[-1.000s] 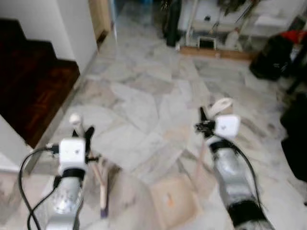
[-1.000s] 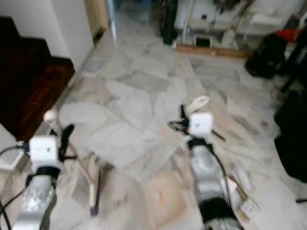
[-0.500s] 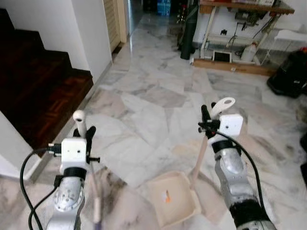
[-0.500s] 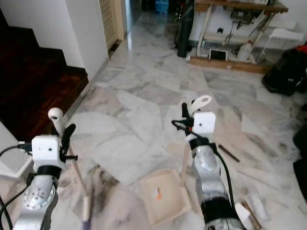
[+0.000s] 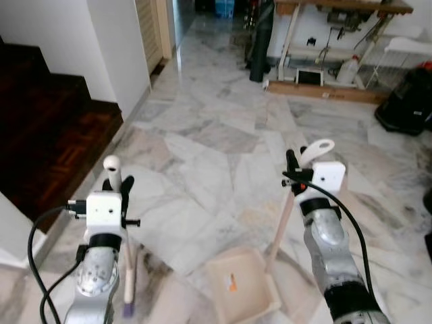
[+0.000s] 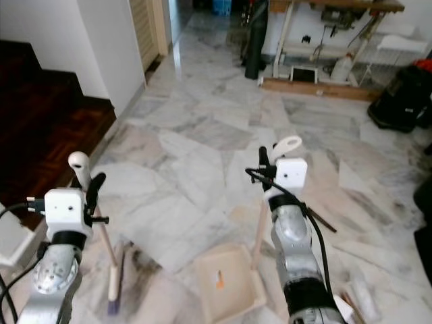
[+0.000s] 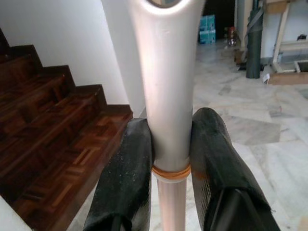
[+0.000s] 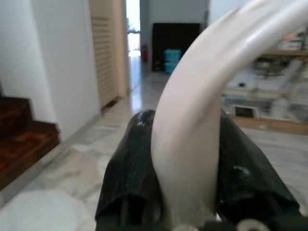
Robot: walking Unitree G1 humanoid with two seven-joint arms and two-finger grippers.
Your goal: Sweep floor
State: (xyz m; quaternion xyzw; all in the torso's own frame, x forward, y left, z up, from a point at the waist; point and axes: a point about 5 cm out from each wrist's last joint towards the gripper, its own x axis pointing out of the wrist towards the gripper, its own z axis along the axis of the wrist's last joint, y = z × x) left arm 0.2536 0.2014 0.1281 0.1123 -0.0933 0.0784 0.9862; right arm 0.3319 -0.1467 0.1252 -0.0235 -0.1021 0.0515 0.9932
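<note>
broom count: one, its pale handle rising from a purple-tipped head on the marble floor at about 7 o'clock in the head views. one dustpan lies at 6 o'clock, with one small orange scrap inside, and its long handle goes up toward 1 o'clock, ending in a loop.

two grippers are at work. the left gripper is clamped on the broom handle just above an orange ring, a finger pressed on each side. the right gripper is closed around the dustpan handle just under its loop.

against half a second ago, both grips are unchanged. the broom stick stands nearer to upright, and its head sits closer to the left arm. the dustpan has barely shifted. the camera has tipped a little, so the dark wooden stairs at 10 o'clock sit slightly differently.

the head views take in the floor, the dustpan tray, a dark bag at 2 o'clock and a wooden bench at 1 o'clock. the wrist views give the close finger contact on each handle. the left wrist view adds a blue box down the hallway.
</note>
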